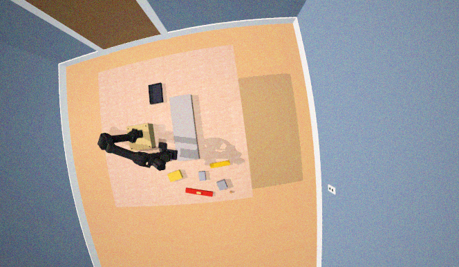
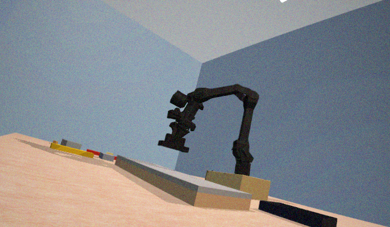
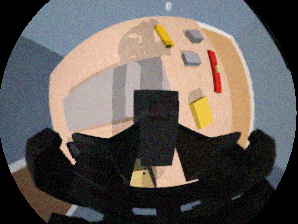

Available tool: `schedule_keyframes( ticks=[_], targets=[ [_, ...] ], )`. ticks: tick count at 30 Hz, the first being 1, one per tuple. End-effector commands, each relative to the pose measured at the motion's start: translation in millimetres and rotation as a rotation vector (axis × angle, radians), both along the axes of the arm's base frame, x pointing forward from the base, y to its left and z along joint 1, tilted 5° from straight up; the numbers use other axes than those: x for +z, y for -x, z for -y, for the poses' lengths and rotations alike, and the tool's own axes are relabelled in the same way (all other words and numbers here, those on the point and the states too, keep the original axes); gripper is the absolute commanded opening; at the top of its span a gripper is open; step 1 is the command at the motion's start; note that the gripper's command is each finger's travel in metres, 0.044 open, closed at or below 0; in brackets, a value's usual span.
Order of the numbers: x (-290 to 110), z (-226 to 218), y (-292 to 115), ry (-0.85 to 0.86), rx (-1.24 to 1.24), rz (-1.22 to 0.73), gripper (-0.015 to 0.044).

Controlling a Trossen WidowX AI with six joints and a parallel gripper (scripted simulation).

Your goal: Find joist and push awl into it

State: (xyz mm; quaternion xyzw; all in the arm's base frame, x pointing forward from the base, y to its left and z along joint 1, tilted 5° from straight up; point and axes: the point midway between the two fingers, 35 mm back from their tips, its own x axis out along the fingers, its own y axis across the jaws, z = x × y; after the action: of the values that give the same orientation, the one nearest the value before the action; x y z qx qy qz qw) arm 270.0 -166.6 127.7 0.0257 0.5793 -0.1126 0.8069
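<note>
My gripper (image 1: 169, 154) is shut on the stud finder, a dark flat block (image 3: 156, 125) that hangs between the fingers. In the side view the stud finder (image 2: 173, 144) is held in the air, a little above the table, at the near end of the floor panel (image 2: 181, 180). The panel (image 1: 186, 124) is a long grey slab with tan sides; the gripper is at the left edge of its near end. The tray (image 1: 155, 93) is a dark flat box to the left of the panel's other end. I cannot pick out the awl for certain.
The arm's tan base block (image 1: 144, 136) stands left of the panel. Past the panel's near end lie a yellow bar (image 1: 220, 164), a yellow block (image 1: 174, 175), two grey blocks (image 1: 202, 176), a red level (image 1: 199, 191) and a small brown thing (image 1: 231, 191).
</note>
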Motion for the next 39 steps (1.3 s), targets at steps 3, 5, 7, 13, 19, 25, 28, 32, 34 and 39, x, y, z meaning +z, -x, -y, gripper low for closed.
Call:
schedule_keyframes(
  ticks=[3,5,7,13,19,25,28,32,34,39],
  targets=[
    [3.0,4.2,-24.4,-0.002,0.063,-0.004,0.0000],
    [3.9,5.5,-32.8,-0.001,0.084,-0.005,0.0000],
    [4.5,6.7,-41.2,0.001,0.105,-0.006,0.0000],
    [5.0,9.5,-66.6,0.004,0.167,-0.009,0.0000],
    [3.2,11.0,-92.1,0.007,0.230,-0.012,0.0000],
    [0.5,11.5,-98.6,0.008,0.245,-0.012,0.0000],
    [-4.3,12.2,-99.2,0.008,0.245,-0.012,0.0000],
    [-12.2,13.3,-100.2,0.008,0.245,-0.013,0.0000],
    [-16.2,13.8,-100.6,0.008,0.245,-0.013,0.0000],
    [-26.1,15.0,-101.4,0.009,0.245,-0.013,0.0000]
  ],
)
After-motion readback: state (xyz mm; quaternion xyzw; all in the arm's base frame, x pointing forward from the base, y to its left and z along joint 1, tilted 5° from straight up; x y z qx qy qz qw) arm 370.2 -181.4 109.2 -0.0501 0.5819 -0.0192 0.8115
